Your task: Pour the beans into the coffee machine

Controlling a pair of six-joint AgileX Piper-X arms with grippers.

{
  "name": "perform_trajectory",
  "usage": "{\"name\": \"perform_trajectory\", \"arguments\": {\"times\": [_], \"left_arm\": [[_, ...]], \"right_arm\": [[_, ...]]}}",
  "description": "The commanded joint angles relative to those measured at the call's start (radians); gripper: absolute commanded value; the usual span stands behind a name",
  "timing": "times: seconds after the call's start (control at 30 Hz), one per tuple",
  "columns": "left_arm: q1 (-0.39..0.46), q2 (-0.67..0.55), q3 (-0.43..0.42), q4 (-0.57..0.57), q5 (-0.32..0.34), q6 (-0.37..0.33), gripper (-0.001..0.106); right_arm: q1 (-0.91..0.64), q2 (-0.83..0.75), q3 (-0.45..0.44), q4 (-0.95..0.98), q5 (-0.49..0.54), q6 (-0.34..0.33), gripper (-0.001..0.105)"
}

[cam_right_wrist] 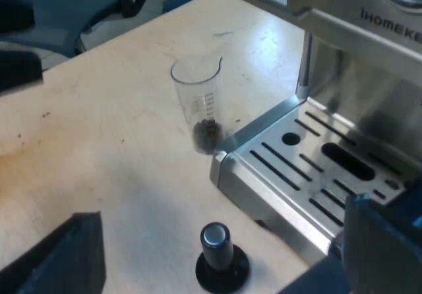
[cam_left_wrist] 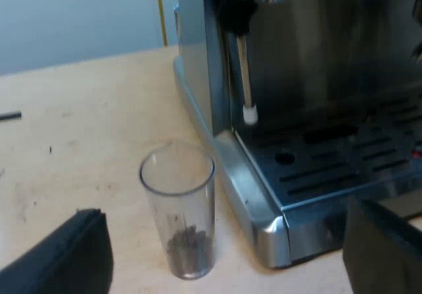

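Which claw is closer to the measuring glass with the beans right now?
Left. The left claw hangs open just short of the measuring glass. The right claw looks farther off, with the tamper between it and the glass.

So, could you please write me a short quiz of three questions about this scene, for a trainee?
1. True or false: the measuring glass lies on its side on the table.
2. Which thing stands near the drip tray of the espresso machine? A) a mug B) a tamper with a black knob C) a metal holder
3. Fill in: the beans sit at the ___ of the glass.

Key: 1 false, it stands upright; 2 B; 3 bottom.
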Motion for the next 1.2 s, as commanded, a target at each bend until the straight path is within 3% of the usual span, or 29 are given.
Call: {"name": "perform_trajectory", "arguments": {"times": [0.03, 0.13, 0.17, 0.33, 0.8, 1.07, 1.2], "left_arm": [[-0.001, 0.002, 0.051, -0.058, -0.008, -0.014, 0.085], [-0.001, 0.002, 0.086, -0.083, -0.008, -0.036, 0.085], [-0.001, 0.014, 0.124, -0.120, -0.008, -0.075, 0.085], [-0.001, 0.090, 0.167, -0.222, -0.008, -0.079, 0.085], [-0.001, 0.529, 0.170, -0.691, -0.085, -0.079, 0.085], [-0.001, 0.644, 0.170, -0.863, -0.110, -0.079, 0.085], [-0.001, 0.673, 0.170, -0.886, -0.110, -0.079, 0.085]], "right_arm": [[0.001, 0.017, -0.012, -0.025, 0.000, 0.005, 0.079], [0.001, 0.023, -0.012, -0.025, 0.000, 0.005, 0.079], [0.001, 0.023, -0.012, -0.025, 0.000, 0.005, 0.079], [0.001, 0.023, -0.012, -0.048, 0.002, 0.005, 0.079], [0.001, 0.023, -0.012, -0.055, 0.002, 0.005, 0.079], [0.001, 0.023, -0.012, -0.055, 0.002, 0.005, 0.079], [0.001, 0.023, -0.012, -0.055, 0.002, 0.005, 0.079]]}}
